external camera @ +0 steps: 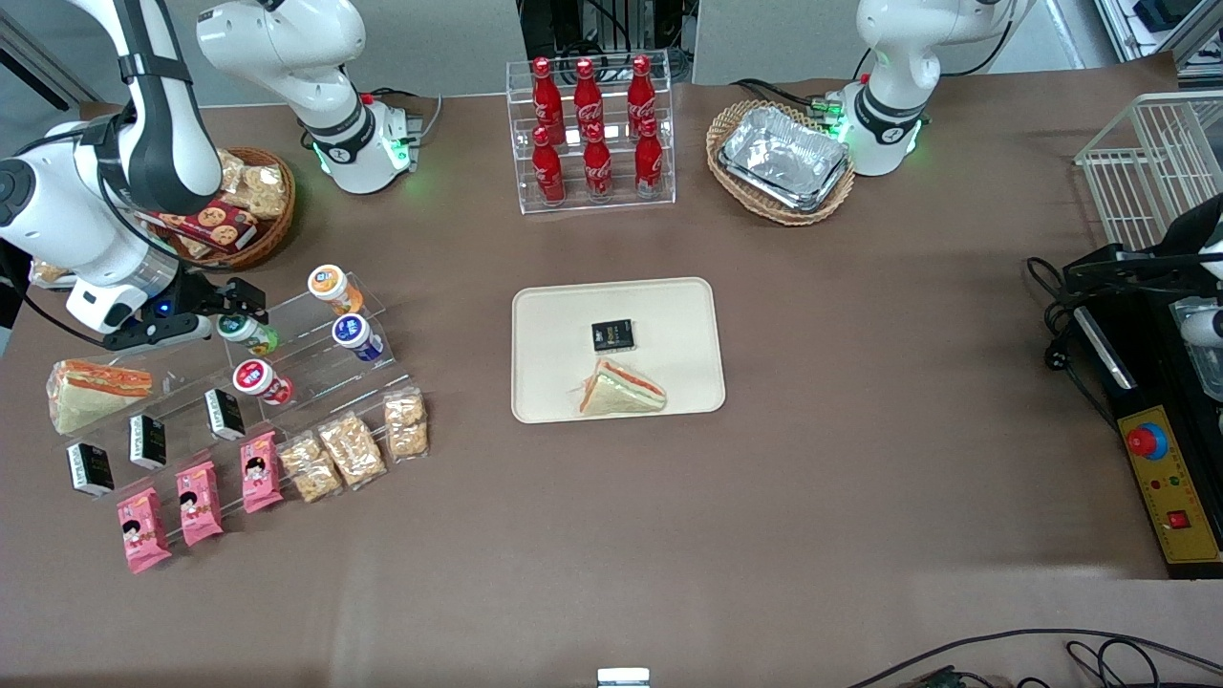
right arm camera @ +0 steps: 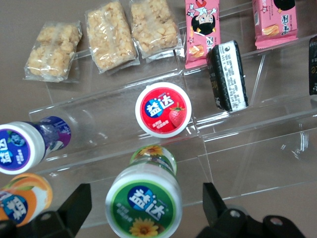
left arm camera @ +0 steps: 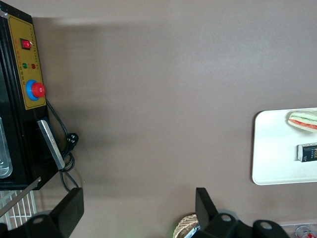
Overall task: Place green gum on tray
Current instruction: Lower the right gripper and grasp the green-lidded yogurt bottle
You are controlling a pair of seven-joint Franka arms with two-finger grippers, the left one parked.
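Right arm's tool (external camera: 232, 311) is down at the clear acrylic step rack (external camera: 315, 354) at the working arm's end of the tabletop (external camera: 860, 430). Fingers (right arm camera: 74, 208) are spread wide, one on each side of the green gum (right arm camera: 143, 201), with visible gaps, so not gripping. Whether the pads touch the bottle at all is hard to tell from the front view.

Green gum (external camera: 246, 332) sits on the rack: white lid with green round label, green body below it. Neighbours on the rack:
- red-labelled bottle (right arm camera: 164, 109), one step nearer the front camera
- blue-labelled bottle (right arm camera: 27, 145), beside the red-labelled one
- orange-labelled bottle (right arm camera: 20, 202), on the step farther from the camera in the front view

Black packets (external camera: 147, 440), pink snack packs (external camera: 199, 504) and cereal bars (external camera: 352, 447) line the lowest steps; a wrapped sandwich (external camera: 96, 390) lies at the rack's outer end.

Tray (external camera: 554, 315) is mid-tabletop, well apart from the rack. It holds a small black packet (external camera: 613, 334) and a triangular sandwich (external camera: 621, 392). Green gum is not on it yet.
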